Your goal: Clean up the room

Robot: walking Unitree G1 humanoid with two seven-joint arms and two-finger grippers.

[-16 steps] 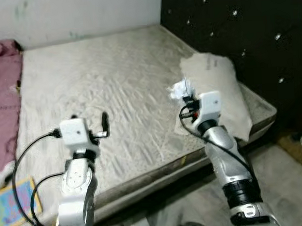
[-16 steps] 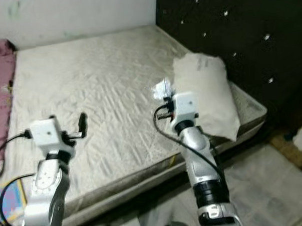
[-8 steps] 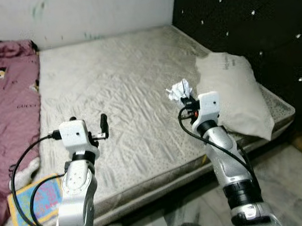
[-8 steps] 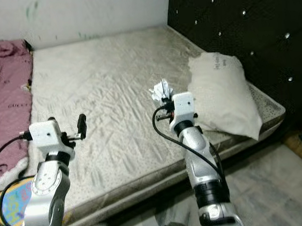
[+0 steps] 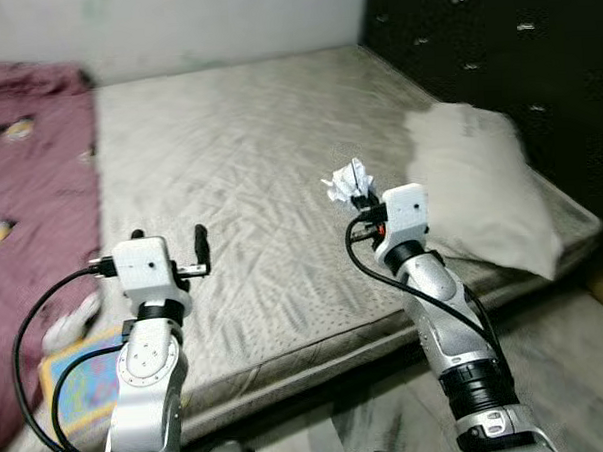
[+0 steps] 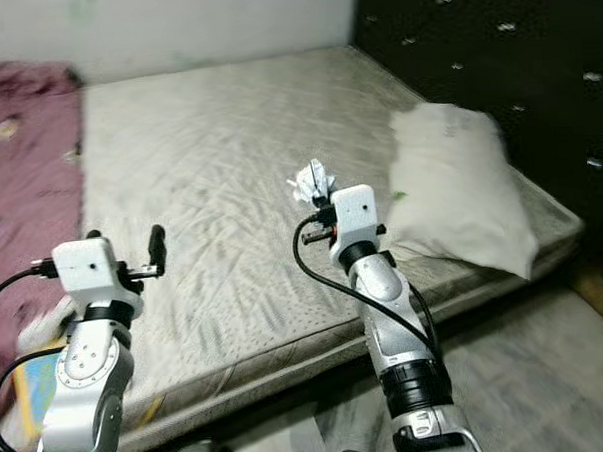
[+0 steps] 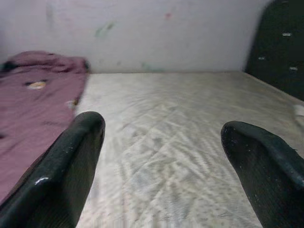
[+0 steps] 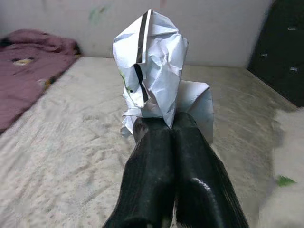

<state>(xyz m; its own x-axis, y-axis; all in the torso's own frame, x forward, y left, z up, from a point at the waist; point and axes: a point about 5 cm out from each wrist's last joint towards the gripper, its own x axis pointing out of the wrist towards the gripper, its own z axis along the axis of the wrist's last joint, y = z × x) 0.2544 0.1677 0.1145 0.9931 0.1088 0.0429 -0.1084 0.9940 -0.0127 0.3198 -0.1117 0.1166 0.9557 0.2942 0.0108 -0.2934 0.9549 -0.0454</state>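
A crumpled white paper [image 5: 348,179] is pinched in my right gripper [image 5: 362,196], which is shut on it and held above the bare mattress [image 5: 249,168]. In the right wrist view the crumpled paper [image 8: 152,76] stands up from the closed fingertips [image 8: 164,128]. My left gripper [image 5: 169,237] is raised over the mattress's near left part. It stands open with nothing between its fingers [image 7: 71,166].
A pale pillow [image 5: 485,188] lies at the mattress's right side against a dark tufted headboard [image 5: 503,37]. A maroon blanket [image 5: 30,188] covers the left part of the bed. A colourful book [image 5: 83,381] lies near the bed's front left edge.
The camera has swung left, so more of the maroon blanket shows and the headboard has slid right. Both grippers keep their pose; the right one still holds the paper.
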